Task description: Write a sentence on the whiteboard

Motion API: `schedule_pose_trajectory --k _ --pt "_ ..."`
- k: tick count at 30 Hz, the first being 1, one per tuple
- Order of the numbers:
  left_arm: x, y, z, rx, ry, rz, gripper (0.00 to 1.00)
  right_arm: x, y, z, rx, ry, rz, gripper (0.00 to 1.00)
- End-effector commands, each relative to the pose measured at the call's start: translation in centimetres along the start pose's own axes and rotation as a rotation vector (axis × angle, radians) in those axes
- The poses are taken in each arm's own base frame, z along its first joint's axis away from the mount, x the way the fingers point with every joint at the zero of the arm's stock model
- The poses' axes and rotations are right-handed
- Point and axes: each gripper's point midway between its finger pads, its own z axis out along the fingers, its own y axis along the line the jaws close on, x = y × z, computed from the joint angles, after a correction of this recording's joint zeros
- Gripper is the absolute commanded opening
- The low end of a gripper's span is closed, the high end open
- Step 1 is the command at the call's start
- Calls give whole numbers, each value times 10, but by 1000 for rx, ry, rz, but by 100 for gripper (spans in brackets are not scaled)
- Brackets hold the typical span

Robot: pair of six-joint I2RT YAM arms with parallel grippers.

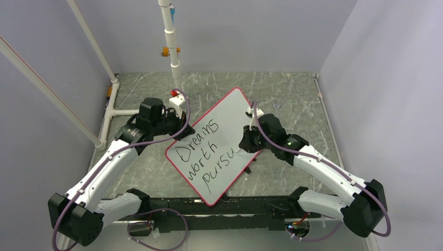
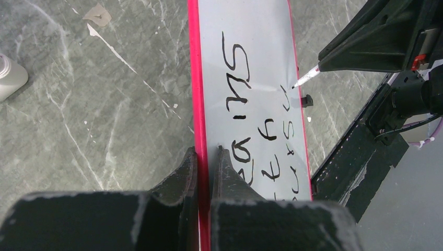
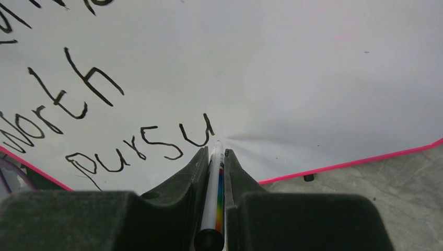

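The whiteboard (image 1: pixel 230 112), white with a thin red rim, lies tilted in the middle of the table. The sentence (image 1: pixel 201 151) reads "Dreams worth pursu" in black marker, in three lines. My left gripper (image 1: pixel 183 130) is shut on the board's left rim; the left wrist view shows its jaws (image 2: pixel 207 151) clamping the red edge of the whiteboard (image 2: pixel 251 31). My right gripper (image 1: pixel 245 144) is shut on a white marker (image 3: pixel 214 188) with a rainbow stripe. Its tip touches the whiteboard (image 3: pixel 287 68) just right of the last "u" of the sentence (image 3: pixel 141 146). The marker tip (image 2: pixel 308 76) also shows in the left wrist view.
A white pipe post (image 1: pixel 175 63) stands behind the board, with pipe frame along the left (image 1: pixel 107 120). A small wrench (image 1: pixel 276 106) lies right of the board's far corner. A small black piece (image 3: pixel 309 178) sits by the board's rim. A black rail (image 1: pixel 235 206) runs along the near edge.
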Motion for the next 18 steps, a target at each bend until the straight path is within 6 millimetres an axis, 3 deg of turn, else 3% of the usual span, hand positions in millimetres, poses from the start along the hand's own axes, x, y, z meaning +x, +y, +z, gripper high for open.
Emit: schedule_pose_trajectory --k 1,10,18 --pt "8 7 -3 -32 27 107 0 -37 9 -18 -7 -119 -11 0" --pt "9 7 -2 -30 29 105 0 -56 10 -12 -11 -203 45 0" --pt "9 6 -3 -30 27 107 0 -60 7 -3 -8 -222 78 0"
